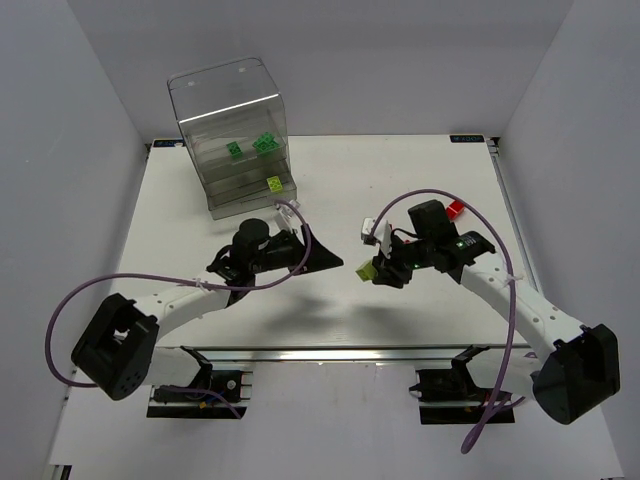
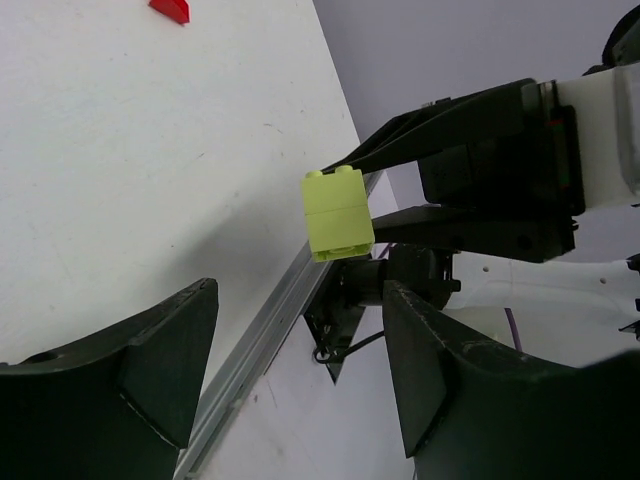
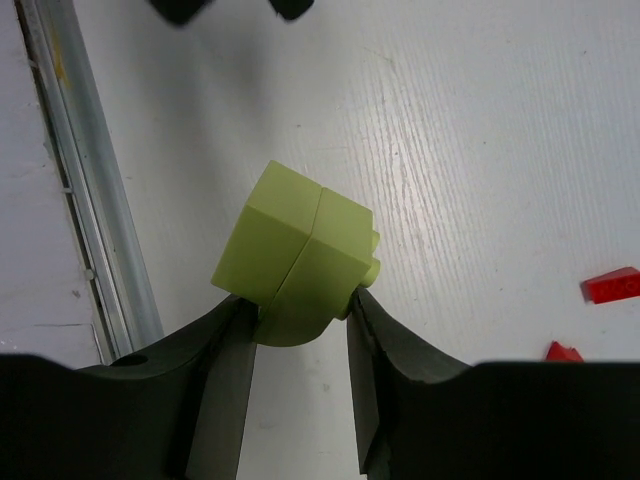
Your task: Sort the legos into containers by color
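Observation:
My right gripper point(image 3: 300, 322) is shut on a pale yellow-green lego point(image 3: 295, 250), two bricks stacked, held well above the table mid-right point(image 1: 367, 270). My left gripper point(image 2: 300, 350) stands open and holds nothing; it points at that lego point(image 2: 337, 213) from the left, a short gap away point(image 1: 324, 262). The clear container cabinet point(image 1: 228, 110) stands at the back left. Two dark green legos point(image 1: 265, 143) lie in an upper drawer and a yellow-green one point(image 1: 274, 184) in a lower drawer. Red legos point(image 3: 611, 285) point(image 1: 453, 209) lie on the table behind the right gripper.
An aluminium rail point(image 3: 90, 200) runs along the table's near edge. White walls close in the table on the left, right and back. Purple cables loop off both arms point(image 1: 430, 195).

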Robot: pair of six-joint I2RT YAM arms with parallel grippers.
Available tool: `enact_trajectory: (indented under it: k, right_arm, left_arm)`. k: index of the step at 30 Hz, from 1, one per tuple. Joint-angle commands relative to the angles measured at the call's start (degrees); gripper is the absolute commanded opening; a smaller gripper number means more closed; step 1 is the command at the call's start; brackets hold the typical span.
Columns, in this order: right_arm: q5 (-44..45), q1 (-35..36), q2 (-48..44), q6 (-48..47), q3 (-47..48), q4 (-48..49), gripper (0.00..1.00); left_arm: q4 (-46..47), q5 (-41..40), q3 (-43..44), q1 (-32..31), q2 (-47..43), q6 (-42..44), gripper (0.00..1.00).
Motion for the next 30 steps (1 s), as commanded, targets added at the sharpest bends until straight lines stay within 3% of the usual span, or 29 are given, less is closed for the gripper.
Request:
enact_trajectory:
  k: [1, 11, 18, 19, 23, 30]
  right_arm:
    - [2.0, 1.3, -0.4, -0.8, 3.0, 3.4, 0.0]
    - [6.1, 4.4, -0.9, 0.8, 2.7, 5.5, 0.0]
    - [6.7, 5.5, -1.4, 1.0, 2.7, 5.2, 0.0]
    - [6.8, 5.4, -1.3, 1.1, 2.7, 5.5, 0.0]
    - [6.9, 5.6, -1.7, 1.2, 2.7, 5.4, 0.0]
    - [7.6, 5.5, -2.3, 2.1, 1.3, 6.0, 0.0]
  left_arm:
    - [2.4, -1.8, 2.9, -2.6, 0.6, -2.1, 0.76]
    - [3.1, -3.2, 6.1, -6.7, 6.8, -3.5, 0.76]
    - [4.0, -3.3, 7.7, -7.9, 9.5, -4.1, 0.7]
    - [3.8, -3.1, 8.2, -8.5, 10.3, -4.1, 0.68]
    - [4.0, -2.0, 8.6, -8.5, 11.8, -4.4, 0.42]
    - [4.2, -2.6, 8.8, -8.5, 12.2, -4.2, 0.2]
